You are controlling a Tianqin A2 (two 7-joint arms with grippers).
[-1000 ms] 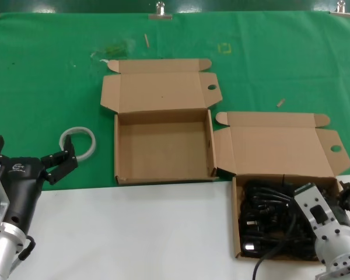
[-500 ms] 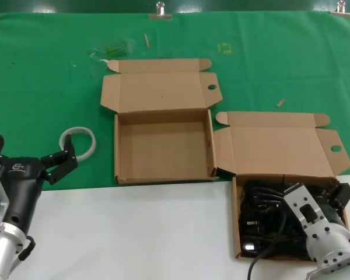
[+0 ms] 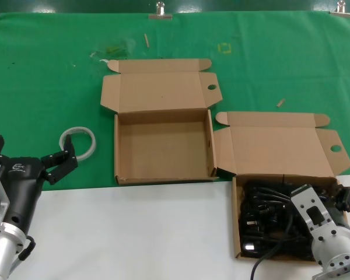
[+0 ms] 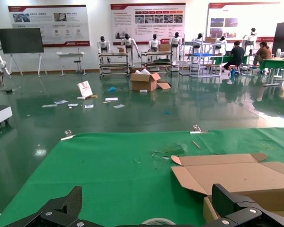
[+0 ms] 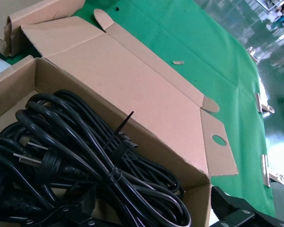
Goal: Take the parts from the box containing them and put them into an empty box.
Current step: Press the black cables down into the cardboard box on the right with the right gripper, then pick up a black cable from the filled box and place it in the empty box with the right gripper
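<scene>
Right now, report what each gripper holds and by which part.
Nothing is held. Left gripper is open beside the tape ring; right gripper hovers over the cords.

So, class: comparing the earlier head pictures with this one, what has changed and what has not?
Only the right gripper moved, shifting slightly over the power cords in the full box and ending close to where it began. Nothing was grasped or released. The left gripper, empty box and tape ring stayed put.

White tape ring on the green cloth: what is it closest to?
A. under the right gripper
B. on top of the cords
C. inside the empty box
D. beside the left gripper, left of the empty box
D: the head view shows the white tape ring lying on the green cloth next to the left gripper, apart from the empty box to its right.
</scene>
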